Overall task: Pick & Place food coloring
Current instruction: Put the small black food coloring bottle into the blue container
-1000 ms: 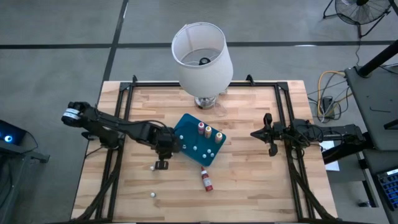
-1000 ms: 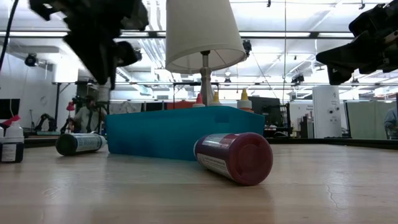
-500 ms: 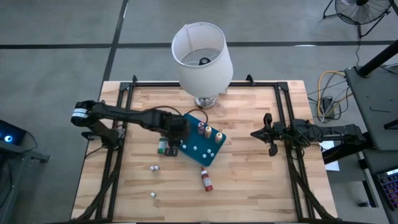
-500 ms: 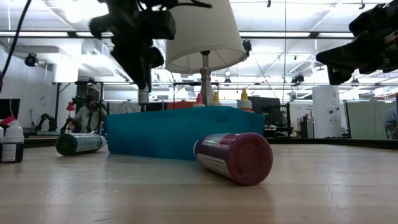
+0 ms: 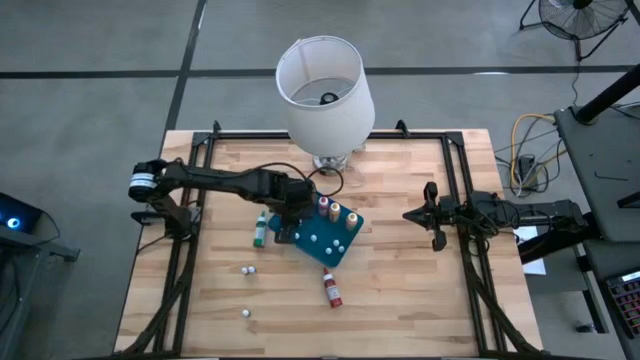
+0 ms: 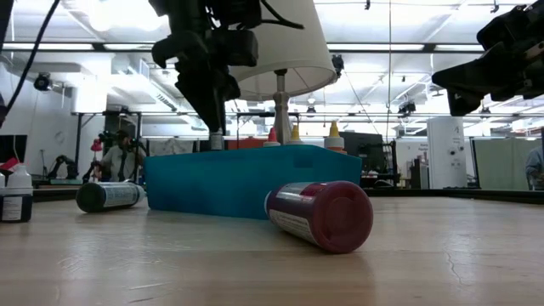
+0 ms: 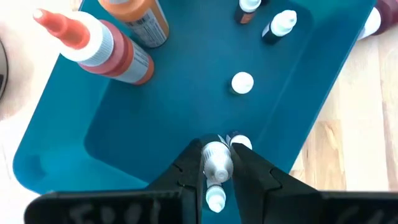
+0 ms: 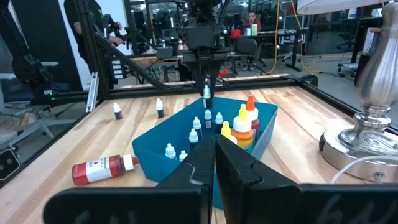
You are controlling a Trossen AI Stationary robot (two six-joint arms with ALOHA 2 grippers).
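Left gripper (image 7: 217, 163) now over the tray (image 7: 155, 118)
You've carried a small bottle (image 7: 216, 160), fingers clamped; release it there. Right gripper (image 8: 215, 163) waits, fingers closed.

Small white-capped bottle (image 7: 216, 160) upright above tray (image 7: 186, 106)

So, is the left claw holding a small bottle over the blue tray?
Yes, the left claw grips a small white-capped bottle above the blue tray.

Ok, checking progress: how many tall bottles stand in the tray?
3, in a row along the tray edge nearest the lamp: left bottle, middle bottle, right bottle. Small bottles not counted; none seems hidden.
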